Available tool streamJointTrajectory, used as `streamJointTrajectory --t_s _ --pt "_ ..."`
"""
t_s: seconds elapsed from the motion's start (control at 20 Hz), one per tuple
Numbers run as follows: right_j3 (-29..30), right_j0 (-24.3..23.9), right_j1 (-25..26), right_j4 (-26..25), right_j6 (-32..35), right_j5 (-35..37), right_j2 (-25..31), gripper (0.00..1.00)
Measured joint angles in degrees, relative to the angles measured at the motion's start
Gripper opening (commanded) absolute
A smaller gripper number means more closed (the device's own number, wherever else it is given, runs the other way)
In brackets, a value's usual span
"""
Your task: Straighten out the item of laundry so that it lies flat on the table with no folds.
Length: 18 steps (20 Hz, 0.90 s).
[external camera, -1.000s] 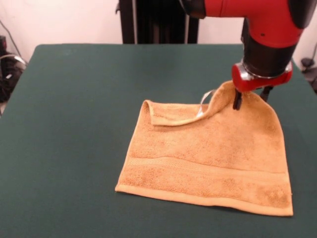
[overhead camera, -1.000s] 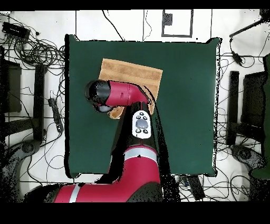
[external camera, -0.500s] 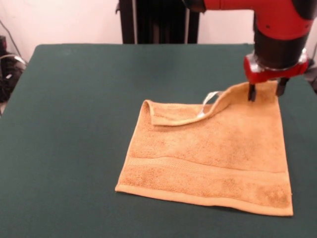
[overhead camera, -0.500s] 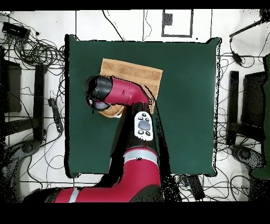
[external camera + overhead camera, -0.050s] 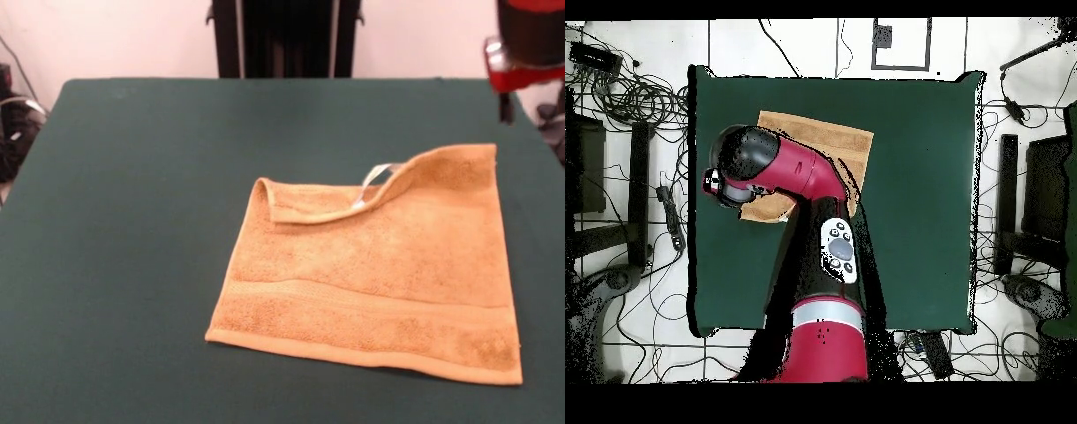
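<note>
The item of laundry (image 5: 380, 274) is a golden-orange towel lying on the right half of the green table (image 5: 132, 221). Its near band and right side lie flat. The left part of its far edge is folded over toward the front, and a small white tag (image 5: 375, 181) sticks up at the fold. My gripper (image 5: 521, 75) hangs at the top right corner of the front view, above and beyond the towel's far right corner, and is apart from the cloth. In the overhead view the arm (image 5: 780, 170) covers part of the towel (image 5: 820, 140).
The table's right edge (image 5: 543, 132) runs close under the gripper. A black stand (image 5: 282, 40) rises behind the table's far edge. In the overhead view, cables (image 5: 645, 100) and black stands (image 5: 1015, 200) surround the table (image 5: 915, 200).
The gripper has risen and moved right, off the towel's far right corner. That corner, lifted a second ago, now rests on the table. The fold with the tag is unchanged.
</note>
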Motion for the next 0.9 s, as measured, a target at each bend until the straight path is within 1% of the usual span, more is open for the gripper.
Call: streamJointTrajectory --t_s 0.15,0.3,0.4,0.45,0.5,0.55,0.6,0.7,0.85,0.9 --pt "0.00 0.62 -0.70 0.90 2.22 1.60 0.04 1.00" --pt "-0.43 0.89 -0.85 -0.86 2.38 1.63 0.00 1.00" --pt "-1.30 0.94 -0.72 -3.43 2.38 1.39 -0.06 1.00" --pt "-2.50 0.86 -0.46 -6.68 2.38 0.86 -0.05 1.00" --pt "-3.23 0.75 -0.23 -8.65 2.40 0.33 -0.05 1.00" --pt "-3.52 0.68 -0.12 -9.42 2.40 0.13 -0.04 1.00" --pt "-4.35 0.37 0.29 -11.68 2.40 -0.85 -0.03 1.00" --pt "-4.90 -0.09 0.60 -13.60 2.40 -1.80 -0.03 1.00" --pt "-5.33 -1.99 0.57 -17.66 2.40 -3.77 -0.03 1.00" --pt "-5.34 -2.35 0.51 -18.21 2.40 -3.92 -0.03 1.00"
